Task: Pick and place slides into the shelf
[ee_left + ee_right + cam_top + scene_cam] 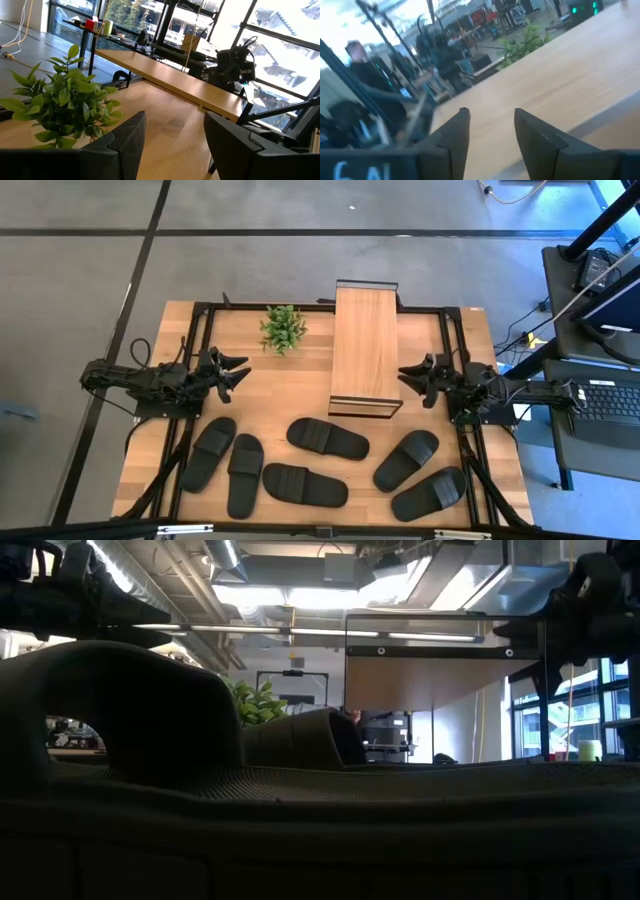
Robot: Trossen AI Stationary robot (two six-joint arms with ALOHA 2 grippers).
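All six slides (316,438) lying on the worktop (300,385)
Both empty: left end effector (240,370) and right end effector (407,375) spread apart, either side of shelf (365,350), slides nearer the front edge

A small green potted plant (283,328) stands on the wooden table (300,385), near its far edge

The left gripper (243,371) is hovering at the table's left side, fingers spread apart and empty. The right gripper (405,377) is facing it from the right, fingers parted, gripping nothing.
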